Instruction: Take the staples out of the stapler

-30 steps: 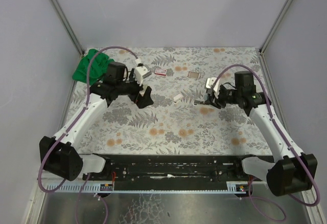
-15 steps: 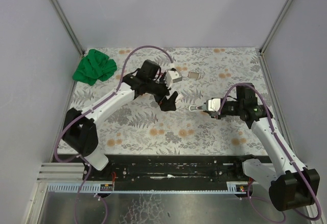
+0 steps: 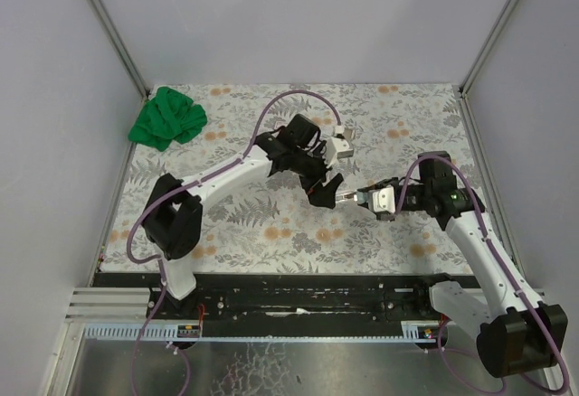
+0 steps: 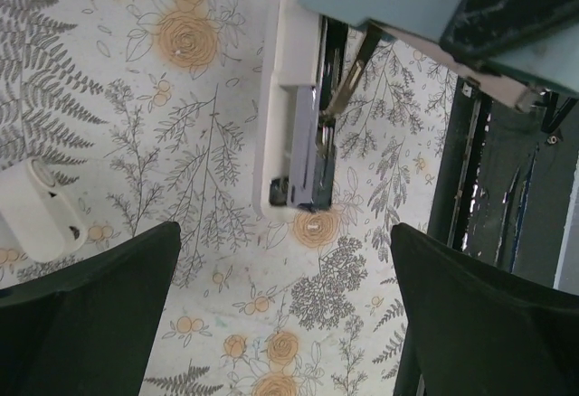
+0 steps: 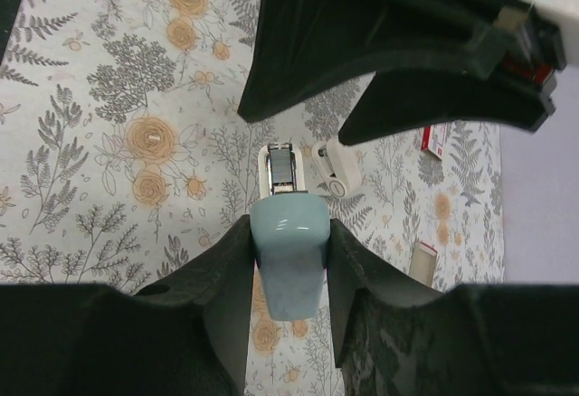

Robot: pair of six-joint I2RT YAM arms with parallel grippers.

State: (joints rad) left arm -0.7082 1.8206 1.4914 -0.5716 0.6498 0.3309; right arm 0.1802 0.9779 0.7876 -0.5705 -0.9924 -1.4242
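Pale grey walls [image 3: 298, 16] on metal posts close in the desk [image 3: 226, 224], which is covered with a cloth printed in grey ferns and orange flowers. A crumpled green cloth [image 3: 167, 117] lies in the far left corner, well apart from both arms.

The two arms meet a little right of the desk's middle. The right claw [image 5: 289, 233] is clamped on the stapler [image 5: 288, 260]: its dark fingers [image 5: 226, 278] press against both sides of the pale blue top half. The stapler is hinged open, with the blue top raised away from the white base [image 4: 280, 98], so the metal magazine [image 4: 306, 152] lies exposed and faces up. The base is held up in the air, well above the patterned cloth.

The left claw [image 4: 285, 233] hangs directly above the stapler's open end with its jaws spread wide. Its black fingers [image 4: 90, 315] stand on either side of the base and touch nothing.

A small white rounded piece [image 5: 336, 168] lies on the cloth below and to one side of the stapler's base. Farther back, a small red-and-white box [image 5: 434, 138] and another small flat box [image 5: 421, 256] lie apart from each other on the desk.
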